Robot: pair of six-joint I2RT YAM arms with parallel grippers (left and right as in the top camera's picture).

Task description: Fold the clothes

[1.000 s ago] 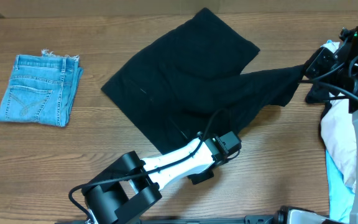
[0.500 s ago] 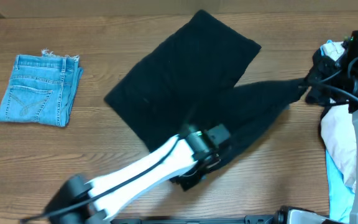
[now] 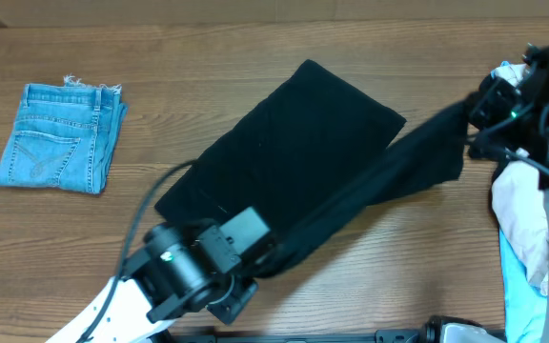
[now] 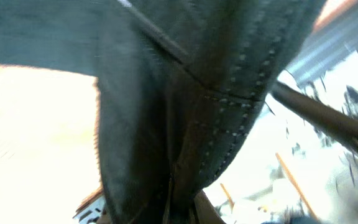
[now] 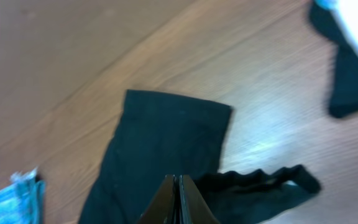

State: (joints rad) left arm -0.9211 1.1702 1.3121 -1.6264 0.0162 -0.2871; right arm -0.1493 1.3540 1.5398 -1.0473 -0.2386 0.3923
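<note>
Black shorts (image 3: 303, 133) mid-counter (image 3: 208, 43), one leg stretched between left gripper (image 3: 260, 250) near front edge and right gripper (image 3: 473, 112) at right edge. Both are clamped on fabric. Risk: excess tension pulls the fabric out of one grip.

Setting: brown wooden table (image 3: 65, 238), grain running left to right.
The wood fills the overhead view, evenly lit. A pale glare patch shows in the right wrist view.

The left arm (image 3: 174, 276) has a white tube, round black joints, a green light and a black cable (image 3: 133, 224). The right arm (image 3: 522, 100) looks mostly black, maybe with green lights too
</note>
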